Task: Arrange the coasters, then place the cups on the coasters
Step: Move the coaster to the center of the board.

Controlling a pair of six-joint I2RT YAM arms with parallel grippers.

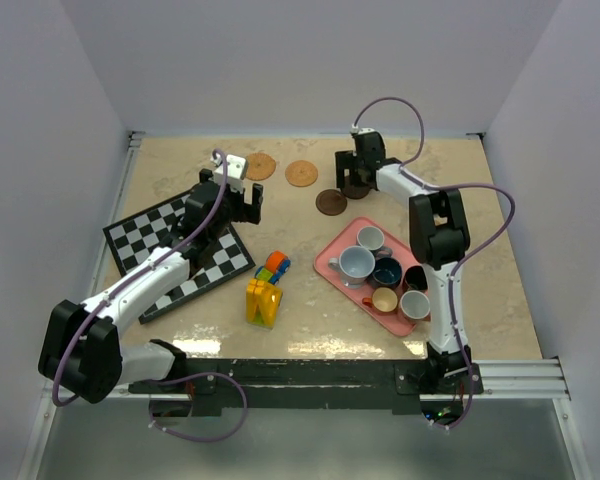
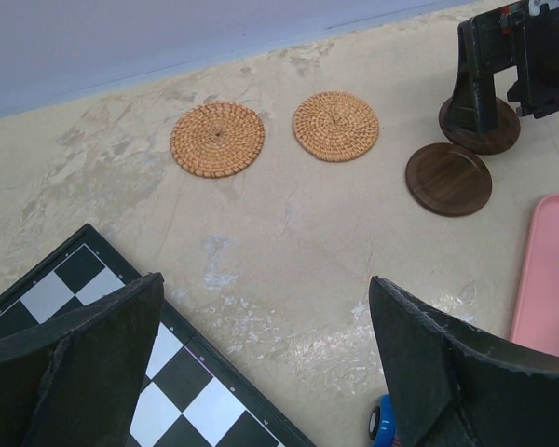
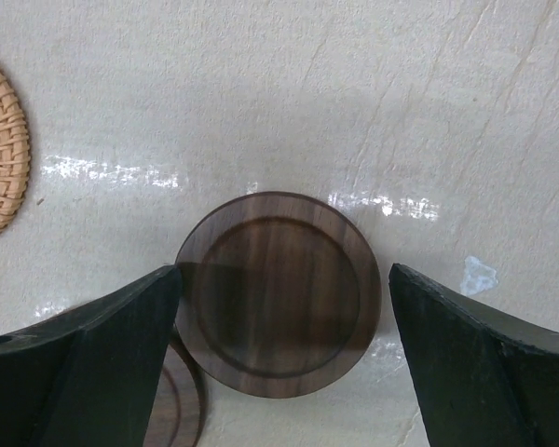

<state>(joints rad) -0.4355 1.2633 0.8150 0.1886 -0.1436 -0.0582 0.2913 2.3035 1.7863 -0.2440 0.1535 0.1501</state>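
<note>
Two woven orange-tan coasters lie side by side at the back of the table, with a dark brown coaster to their right. My right gripper stands open, low over another dark brown coaster that lies flat between its fingers. The edge of the neighbouring dark coaster shows at its lower left. Several cups stand on the pink tray. My left gripper is open and empty above the bare table, near the chessboard's far corner.
A black-and-white chessboard lies under the left arm. Colourful toy blocks sit in the middle near the front, and a blue toy shows by my left gripper's right finger. White walls close the table in at the back and sides.
</note>
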